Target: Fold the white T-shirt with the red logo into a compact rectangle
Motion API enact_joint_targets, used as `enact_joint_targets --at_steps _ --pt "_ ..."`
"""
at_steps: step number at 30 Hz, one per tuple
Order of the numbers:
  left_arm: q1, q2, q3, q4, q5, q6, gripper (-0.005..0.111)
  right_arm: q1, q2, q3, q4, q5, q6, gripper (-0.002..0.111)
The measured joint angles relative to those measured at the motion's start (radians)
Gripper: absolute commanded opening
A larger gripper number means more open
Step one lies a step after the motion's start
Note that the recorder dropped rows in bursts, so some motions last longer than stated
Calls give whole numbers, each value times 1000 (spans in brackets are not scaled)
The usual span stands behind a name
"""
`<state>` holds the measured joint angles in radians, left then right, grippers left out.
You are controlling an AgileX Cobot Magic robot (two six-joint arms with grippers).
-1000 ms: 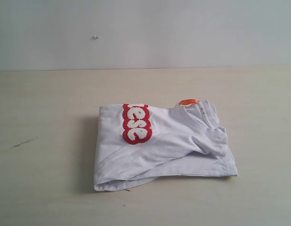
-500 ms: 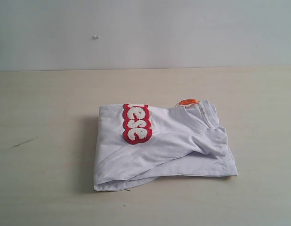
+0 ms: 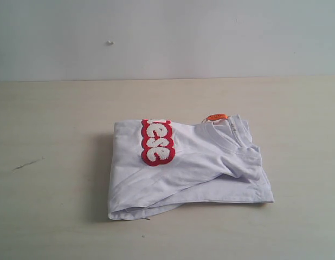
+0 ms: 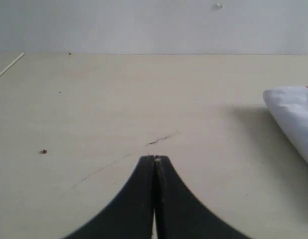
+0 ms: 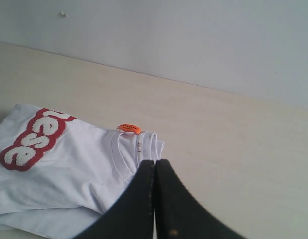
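Observation:
The white T-shirt [image 3: 184, 168] lies folded into a rough rectangle in the middle of the table. Its red logo [image 3: 157, 142] faces up near the far left part, with only a few fuzzy letters showing. The orange neck tag [image 3: 217, 117] sticks out at the far edge beside the collar. Neither arm appears in the exterior view. My left gripper [image 4: 155, 158] is shut and empty above bare table, with a corner of the T-shirt [image 4: 293, 112] off to one side. My right gripper [image 5: 155, 162] is shut and empty, hovering by the collar of the T-shirt [image 5: 79, 169], logo [image 5: 33, 139] and tag [image 5: 129, 129] in view.
The pale wooden table [image 3: 53, 119] runs back to a plain light wall [image 3: 167, 38]. A thin dark scratch [image 4: 161, 138] marks the tabletop just ahead of my left gripper, and a small dark speck [image 4: 43, 151] lies further off.

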<state>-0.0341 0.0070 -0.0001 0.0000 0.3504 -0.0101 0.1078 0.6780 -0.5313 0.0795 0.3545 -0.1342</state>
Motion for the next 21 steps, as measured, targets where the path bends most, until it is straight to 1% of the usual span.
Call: enact_joint_targets --at_steps 21 --pt "0 0 0 0 2 -9 0 0 0 0 0 0 0 0"
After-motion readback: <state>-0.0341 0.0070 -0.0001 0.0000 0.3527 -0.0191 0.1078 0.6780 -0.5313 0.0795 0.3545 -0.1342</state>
